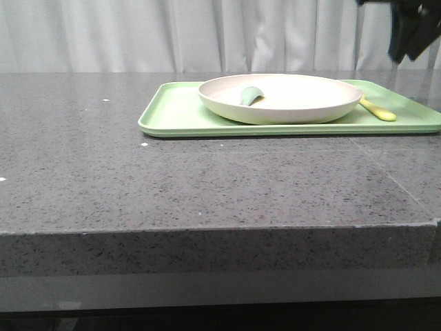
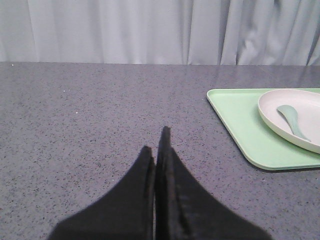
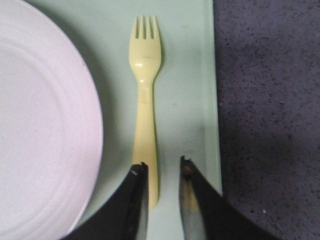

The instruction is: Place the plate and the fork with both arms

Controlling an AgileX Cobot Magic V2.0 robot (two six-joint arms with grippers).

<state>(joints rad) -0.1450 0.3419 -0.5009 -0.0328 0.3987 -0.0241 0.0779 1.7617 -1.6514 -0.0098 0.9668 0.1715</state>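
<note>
The off-white plate (image 1: 289,96) sits on a light-green tray (image 1: 179,114) at the back right; it also shows in the left wrist view (image 2: 295,117) and the right wrist view (image 3: 35,125). The pale-yellow fork (image 1: 377,109) lies on the tray right of the plate; it shows whole in the right wrist view (image 3: 145,100). My right gripper (image 3: 163,167) is open above the fork's handle end, holding nothing; it hangs at the top right in the front view (image 1: 412,31). My left gripper (image 2: 156,145) is shut and empty over bare table, left of the tray (image 2: 240,125).
A grey-green spoon-like utensil (image 1: 249,95) lies in the plate, also seen in the left wrist view (image 2: 294,120). The dark speckled table (image 1: 138,172) ends in a front edge near me. White curtains hang behind.
</note>
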